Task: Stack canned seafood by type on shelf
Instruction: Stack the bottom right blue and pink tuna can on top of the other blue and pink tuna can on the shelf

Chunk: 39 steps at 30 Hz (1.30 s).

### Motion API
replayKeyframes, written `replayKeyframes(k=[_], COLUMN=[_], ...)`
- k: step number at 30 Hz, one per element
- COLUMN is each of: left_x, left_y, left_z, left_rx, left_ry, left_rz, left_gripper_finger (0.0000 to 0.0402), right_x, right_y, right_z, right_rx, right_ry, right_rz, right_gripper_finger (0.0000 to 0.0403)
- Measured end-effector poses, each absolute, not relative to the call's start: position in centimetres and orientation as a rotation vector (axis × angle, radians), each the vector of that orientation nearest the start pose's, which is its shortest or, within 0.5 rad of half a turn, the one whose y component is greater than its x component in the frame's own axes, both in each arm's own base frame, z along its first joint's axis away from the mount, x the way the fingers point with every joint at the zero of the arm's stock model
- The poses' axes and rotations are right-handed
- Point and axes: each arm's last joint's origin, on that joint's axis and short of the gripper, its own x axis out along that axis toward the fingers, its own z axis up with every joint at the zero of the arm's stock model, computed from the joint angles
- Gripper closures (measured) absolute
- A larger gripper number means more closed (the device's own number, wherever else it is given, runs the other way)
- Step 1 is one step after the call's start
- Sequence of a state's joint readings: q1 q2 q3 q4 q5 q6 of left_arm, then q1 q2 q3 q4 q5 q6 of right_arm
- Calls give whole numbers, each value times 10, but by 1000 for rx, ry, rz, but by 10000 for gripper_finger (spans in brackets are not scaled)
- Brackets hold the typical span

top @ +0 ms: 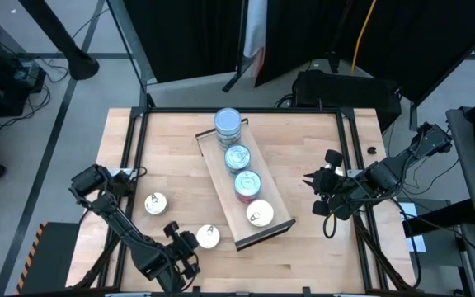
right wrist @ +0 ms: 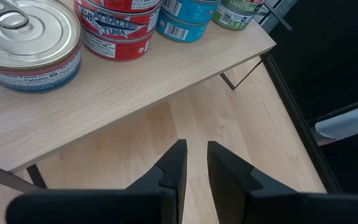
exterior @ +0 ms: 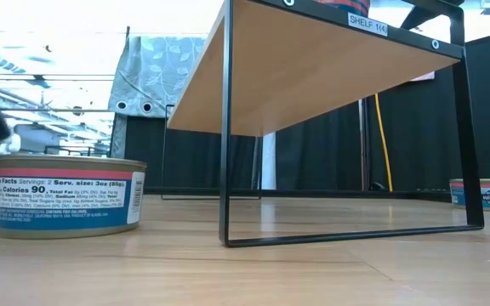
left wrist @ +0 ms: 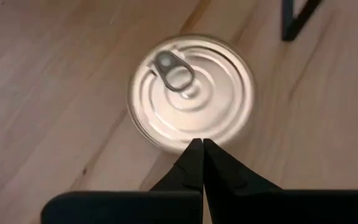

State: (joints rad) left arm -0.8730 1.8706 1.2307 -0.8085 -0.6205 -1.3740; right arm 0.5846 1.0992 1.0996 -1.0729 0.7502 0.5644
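Observation:
The shelf point(top: 223, 176) is a light-wood board on a thin dark frame, lying slantwise mid-table. On it stand a stack of blue-white tins point(top: 228, 124), two more tins point(top: 237, 157) point(top: 247, 183) and a cream-topped tin point(top: 260, 213). Two silver tins with pull tabs sit on the tabletop point(top: 156, 203) point(top: 208, 237). My left gripper point(top: 186, 241) is shut, by the nearer silver tin point(left wrist: 191, 90). My right gripper point(top: 309, 180) hovers right of the shelf point(right wrist: 135, 74), its fingers point(right wrist: 176, 163) a narrow gap apart and holding nothing. My left gripper's shut fingertips point(left wrist: 194, 152) stand at the rim point(left wrist: 185, 144) of the silver tin, coming from above. I cannot tell whether they touch it. The tin rests flat on the tabletop.
The shelf stands raised on its dark frame point(exterior: 225, 170), with open room beneath. A tin point(exterior: 66, 195) fills the low view's left, and another point(exterior: 483, 194) shows far right. A dark frame point(top: 138, 148) edges the table. Bare wood lies between the shelf and my right arm.

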Motion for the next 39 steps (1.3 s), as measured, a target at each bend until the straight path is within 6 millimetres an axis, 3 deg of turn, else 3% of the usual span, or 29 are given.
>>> replayKeyframes(k=[23,39], left_x=[239,209], left_y=[-248,-269], left_z=[159,151], left_rx=[-257,-354], left_ry=[997,990], left_rz=[485,534], left_gripper_finger=[400,400], right_x=[168,168], right_y=[88,88], right_z=[321,320], right_rx=[-125,-125], right_ry=[764,763], right_rz=[-351,-351], right_gripper_finger=[349,349])
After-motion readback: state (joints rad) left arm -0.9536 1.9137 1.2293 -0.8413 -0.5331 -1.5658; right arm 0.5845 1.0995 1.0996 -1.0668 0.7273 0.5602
